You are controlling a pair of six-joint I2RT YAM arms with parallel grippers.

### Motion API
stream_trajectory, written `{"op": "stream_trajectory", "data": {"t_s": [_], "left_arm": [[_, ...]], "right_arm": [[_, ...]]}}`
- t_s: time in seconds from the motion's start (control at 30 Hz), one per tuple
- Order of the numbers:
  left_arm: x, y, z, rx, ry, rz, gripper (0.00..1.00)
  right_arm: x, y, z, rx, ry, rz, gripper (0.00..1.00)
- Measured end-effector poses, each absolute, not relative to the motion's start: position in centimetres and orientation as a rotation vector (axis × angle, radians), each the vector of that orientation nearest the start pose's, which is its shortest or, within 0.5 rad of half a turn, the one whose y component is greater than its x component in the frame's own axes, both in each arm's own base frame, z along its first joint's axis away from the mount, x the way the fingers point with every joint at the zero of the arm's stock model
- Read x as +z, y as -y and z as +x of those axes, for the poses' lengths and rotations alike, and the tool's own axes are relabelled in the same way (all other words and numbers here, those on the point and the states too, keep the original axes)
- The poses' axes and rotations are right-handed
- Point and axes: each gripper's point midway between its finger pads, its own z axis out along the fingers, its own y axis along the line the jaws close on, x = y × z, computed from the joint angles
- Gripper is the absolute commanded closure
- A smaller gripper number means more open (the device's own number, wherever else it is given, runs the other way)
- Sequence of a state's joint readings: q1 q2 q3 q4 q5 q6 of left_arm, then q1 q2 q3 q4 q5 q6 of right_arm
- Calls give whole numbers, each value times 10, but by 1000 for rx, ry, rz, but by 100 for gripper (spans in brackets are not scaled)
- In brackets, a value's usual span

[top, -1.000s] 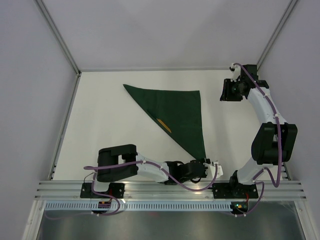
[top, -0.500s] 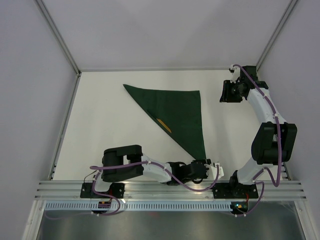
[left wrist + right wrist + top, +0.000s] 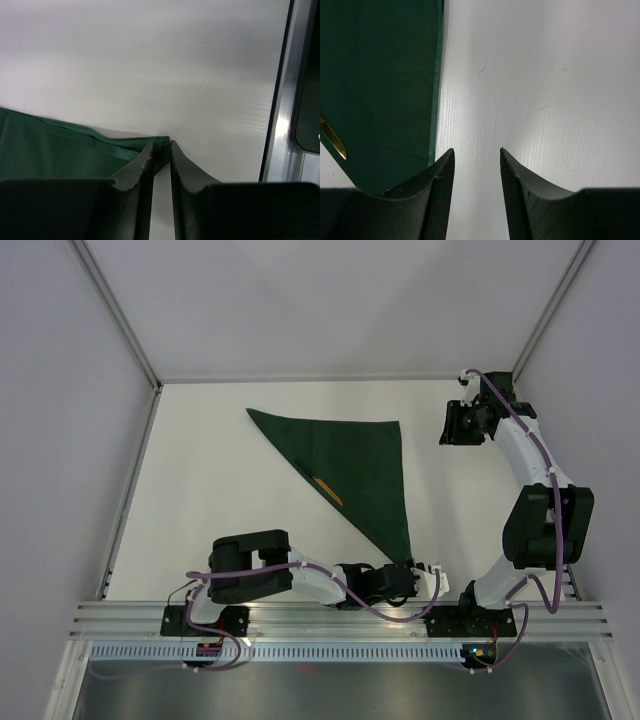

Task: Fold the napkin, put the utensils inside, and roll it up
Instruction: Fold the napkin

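The dark green napkin [image 3: 365,455] lies folded into a triangle on the white table, its near corner pointing at the arm bases. The small knife [image 3: 327,489], with an orange-tan blade, lies on the cloth near the long diagonal edge. My left gripper [image 3: 410,567] is low on the table at that near corner. In the left wrist view the jaws [image 3: 161,148] are pinched on the hemmed tip of the napkin [image 3: 60,155]. My right gripper [image 3: 446,425] is open and empty, right of the napkin's far right corner. The right wrist view shows the napkin edge [image 3: 380,75] and the knife tip [image 3: 332,137].
A metal rail [image 3: 282,100] runs along the near table edge just on the near side of my left gripper. Grey walls enclose the table on the left, back and right. Bare white table [image 3: 210,490] lies left of the napkin.
My left arm's elbow has shifted right while its gripper stays at the napkin's near corner. The right arm, napkin and knife have not visibly moved.
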State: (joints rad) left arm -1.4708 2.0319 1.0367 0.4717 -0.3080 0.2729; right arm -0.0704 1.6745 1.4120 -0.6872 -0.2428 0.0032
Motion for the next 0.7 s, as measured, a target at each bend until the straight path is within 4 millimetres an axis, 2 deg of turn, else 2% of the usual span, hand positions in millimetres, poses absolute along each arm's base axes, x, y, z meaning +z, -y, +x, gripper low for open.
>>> {"op": "stream_trajectory", "data": {"t_s": [0.13,0.27,0.7], "left_arm": [[23,498,117,-411,-1491,1470,85],[22,497,121,-409,-1499,1464,98],[22,495,132,-436,-1535,1439,98]], "right_arm": [[148,-14,410,278,-2502,-6,53],[148,-14,410,278,-2502,-6,53],[147,-14,410,278,-2503,-6,54]]}}
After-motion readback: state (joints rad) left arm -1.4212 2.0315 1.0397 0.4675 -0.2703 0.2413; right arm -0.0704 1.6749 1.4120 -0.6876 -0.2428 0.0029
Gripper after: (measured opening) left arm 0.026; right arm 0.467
